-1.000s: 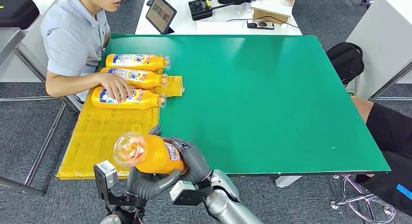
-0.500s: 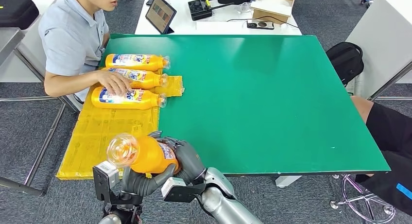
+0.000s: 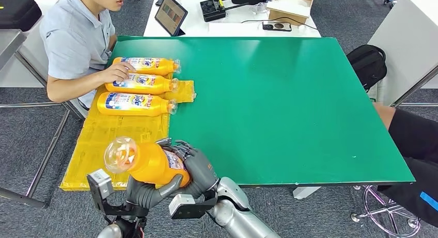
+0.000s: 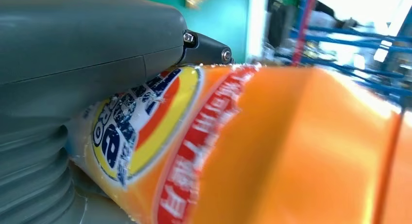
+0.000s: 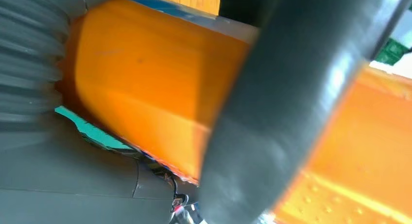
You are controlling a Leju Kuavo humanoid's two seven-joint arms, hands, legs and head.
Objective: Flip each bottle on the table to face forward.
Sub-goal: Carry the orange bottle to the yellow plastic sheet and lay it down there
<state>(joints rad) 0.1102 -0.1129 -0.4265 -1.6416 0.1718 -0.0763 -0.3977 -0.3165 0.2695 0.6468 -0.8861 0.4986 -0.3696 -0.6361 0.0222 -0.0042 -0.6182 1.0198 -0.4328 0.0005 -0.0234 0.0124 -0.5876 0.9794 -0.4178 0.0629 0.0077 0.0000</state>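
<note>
Table (image 3: 289, 109) edge at the robot's near-left is where the orange bottle (image 3: 155, 165) hangs lifted above the yellow sheet (image 3: 98, 150), its long axis pointing cap-first towards the left, with the left hand (image 3: 147, 191) cupped beneath and right hand (image 3: 199, 168) fingers wrapped over it.

the held orange bottle (image 3: 155, 164) hides most fingers of the left hand (image 3: 147, 190); its label blurs beside the thumb.
</note>
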